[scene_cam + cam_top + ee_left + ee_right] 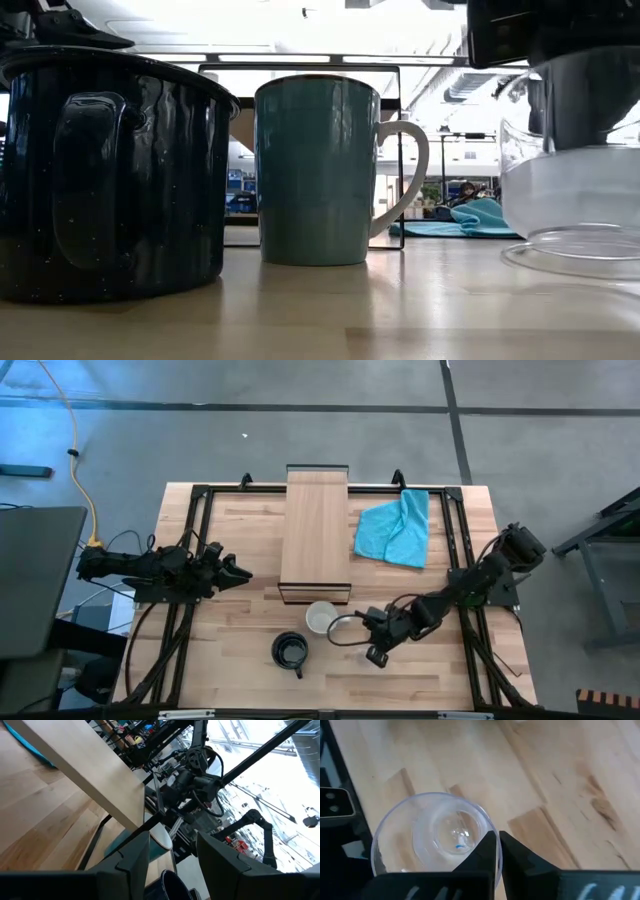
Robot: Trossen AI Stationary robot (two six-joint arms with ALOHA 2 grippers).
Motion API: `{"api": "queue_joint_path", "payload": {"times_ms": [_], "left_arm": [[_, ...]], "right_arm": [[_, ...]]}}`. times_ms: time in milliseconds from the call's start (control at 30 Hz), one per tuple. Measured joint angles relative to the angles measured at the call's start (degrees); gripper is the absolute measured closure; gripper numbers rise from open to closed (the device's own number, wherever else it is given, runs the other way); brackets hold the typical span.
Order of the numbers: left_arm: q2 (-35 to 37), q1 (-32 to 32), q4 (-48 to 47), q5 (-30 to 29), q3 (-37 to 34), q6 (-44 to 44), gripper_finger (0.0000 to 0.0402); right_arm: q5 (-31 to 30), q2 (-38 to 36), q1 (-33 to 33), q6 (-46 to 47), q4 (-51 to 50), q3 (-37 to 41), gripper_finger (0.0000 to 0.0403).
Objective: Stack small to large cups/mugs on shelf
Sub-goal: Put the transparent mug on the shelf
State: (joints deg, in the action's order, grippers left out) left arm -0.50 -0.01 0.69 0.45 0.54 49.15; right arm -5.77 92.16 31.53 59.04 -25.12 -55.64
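**Glass cup gripped at rim; shelf bare**

Right gripper [498,851] is pinched shut on the glass cup's [436,837] rim, near the table's [240,660] front edge, beside the white mug [320,618] and black mug [289,651]. Cup's base contact unclear. Left gripper [240,573], fingers parted and empty, waits left of the shelf [316,530].

1. The right hand [358,622] sits low over the tabletop [230,660], closed on the rim of the glass cup [341,627].
2. The white mug [320,618] stands just beside the cup, on the side away from that hand's arm.
3. The black mug [290,651] stands near the white mug, farther from the hand.
4. The shelf [316,530] lies beyond the white mug.
5. The cloth [395,528] lies beside the shelf.
6. The left hand [238,572] hovers well apart, across the shelf's near end.
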Motion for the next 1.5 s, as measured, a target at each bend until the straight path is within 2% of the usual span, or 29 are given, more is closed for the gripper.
{"api": "queue_joint_path", "payload": {"times_ms": [400, 767, 1100, 1333, 1500], "left_arm": [[0.0, 0.0, 0.0, 0.0, 0.0, 0.0, 0.025], [0.0, 0.0, 0.0, 0.0, 0.0, 0.2, 0.025], [-0.1, 0.0, 0.1, -0.9, 0.0, 0.2, 0.025], [-0.6, 0.0, 0.3, -1.1, 0.0, 0.2, 0.025], [-0.8, 0.0, 0.3, -1.5, 0.0, 0.2, 0.025]], "right_arm": [[-0.3, -2.1, -1.9, -2.3, -10.0, 0.0, 0.0402], [-0.2, -2.4, -4.9, -7.1, -13.6, -0.1, 0.0402], [-6.8, -9.5, -5.3, -8.1, -24.9, 0.2, 0.0403], [-10.3, -14.1, -5.3, -11.4, -26.1, 0.2, 0.0403], [-10.1, -14.3, -5.3, -16.9, -26.0, 0.2, 0.0403]]}}
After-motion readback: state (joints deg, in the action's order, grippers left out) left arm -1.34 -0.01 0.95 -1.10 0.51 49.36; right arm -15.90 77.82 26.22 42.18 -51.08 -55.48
